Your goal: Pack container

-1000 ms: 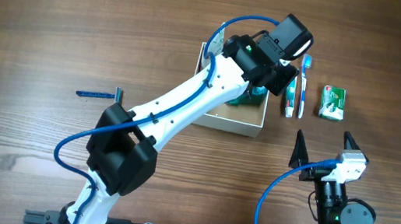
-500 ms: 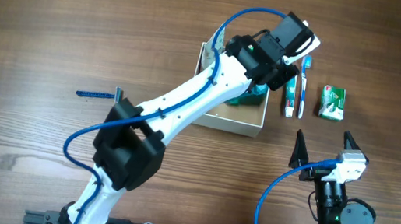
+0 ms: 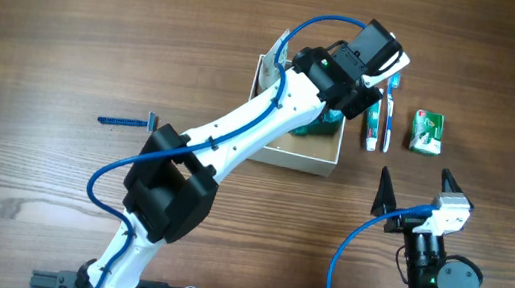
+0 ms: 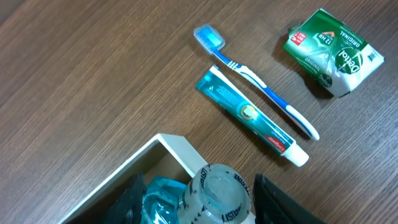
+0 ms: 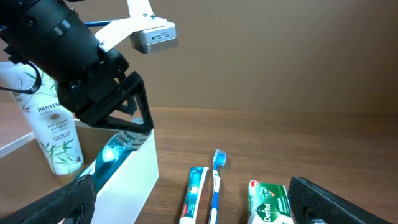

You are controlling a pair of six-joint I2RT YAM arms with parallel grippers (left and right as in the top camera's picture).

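The container [image 3: 308, 157] is a white-walled box with a tan inside, seen at the table's middle in the overhead view; its corner rim [image 4: 172, 145] and white wall [image 5: 135, 178] show in the wrist views. My left gripper [image 3: 340, 103] hangs over its right wall, part open around the cap of a teal mouthwash bottle [image 4: 217, 196]. The bottle leans tilted inside the box, its clear cap near the rim [image 5: 118, 148]. A white shampoo bottle [image 5: 56, 130] stands upright in the container. My right gripper [image 3: 414, 191] is open near the front edge, with nothing between its fingers.
Right of the container lie a toothpaste tube [image 3: 372, 126], a blue-and-white toothbrush [image 3: 391, 107] and a green soap packet [image 3: 427, 132], side by side. A small blue item [image 3: 125, 121] lies far left on the wooden table.
The left arm's elbow has shifted a little to the right and the wrist has edged down over the container's wall. The right arm has not moved.
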